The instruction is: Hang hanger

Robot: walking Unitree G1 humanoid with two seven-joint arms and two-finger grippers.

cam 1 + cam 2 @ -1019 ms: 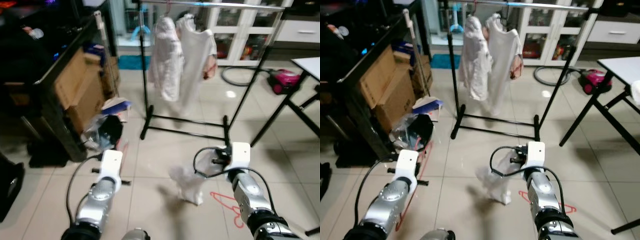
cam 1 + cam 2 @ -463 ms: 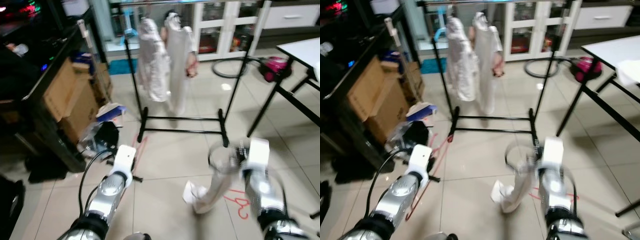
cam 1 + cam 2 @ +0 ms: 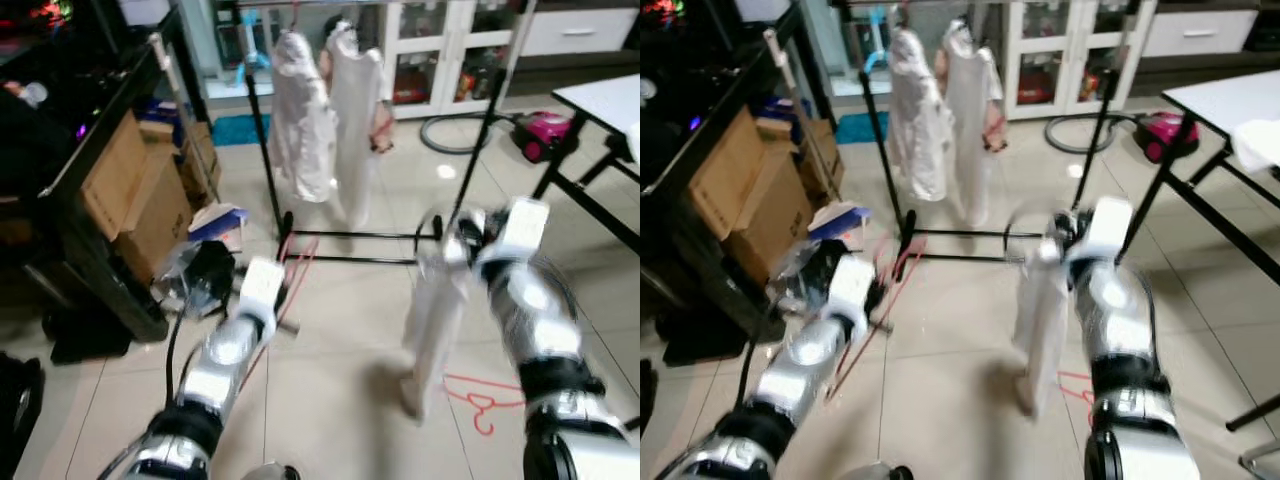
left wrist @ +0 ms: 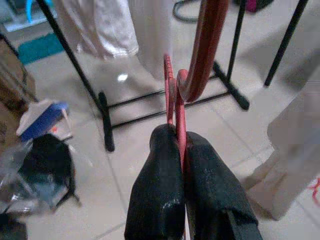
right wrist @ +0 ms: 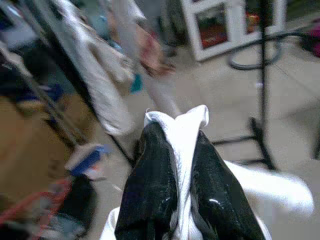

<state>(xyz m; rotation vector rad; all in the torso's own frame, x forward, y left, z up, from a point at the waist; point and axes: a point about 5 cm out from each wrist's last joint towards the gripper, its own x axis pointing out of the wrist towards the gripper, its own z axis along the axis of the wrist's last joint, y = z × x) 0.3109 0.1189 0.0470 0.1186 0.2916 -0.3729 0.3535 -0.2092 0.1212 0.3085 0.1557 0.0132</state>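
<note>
Left gripper (image 4: 181, 150) clamped on red hanger (image 4: 197, 60), right gripper (image 5: 181, 145) clamped on white garment (image 3: 432, 320), clothes rack (image 3: 262, 150) ahead, cardboard boxes (image 3: 135, 195) far left.

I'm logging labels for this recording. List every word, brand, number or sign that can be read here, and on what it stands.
None can be read.
Cardboard boxes: no print can be made out.
Blue-and-white item on the floor: too blurred to read.
Items behind the cabinet glass doors: too small and blurred to read.
Red hanger and white garment: no label visible.
</note>
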